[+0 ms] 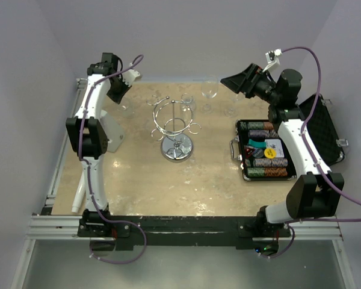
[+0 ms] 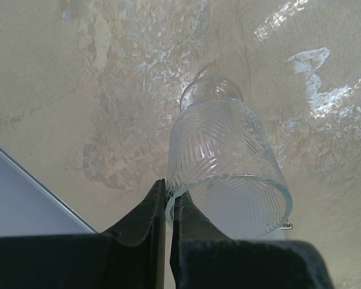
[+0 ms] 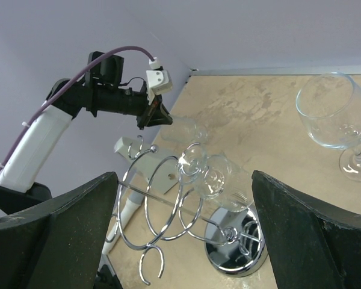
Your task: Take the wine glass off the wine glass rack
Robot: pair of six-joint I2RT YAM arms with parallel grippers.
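Glass, ribbed and clear: the wine glass (image 2: 225, 174) was pinched at its rim by the left gripper (image 2: 166, 195), jaws narrow, clear of the wine glass rack (image 1: 176, 129) and at its ten o'clock. That chrome rack stood upright mid-table. At its two o'clock the right gripper (image 3: 183, 177) hung wide, holding nothing. An open chip case (image 1: 328, 123) lay at three o'clock.

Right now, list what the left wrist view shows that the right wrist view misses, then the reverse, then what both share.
Left wrist only: the rim of the patterned glass pinched in the left gripper, its ribbing close up. Right wrist only: the wine glass rack, a glass hanging on it, a standing wine glass, and the open right gripper. Both: the left gripper, its held glass, the tan tabletop.
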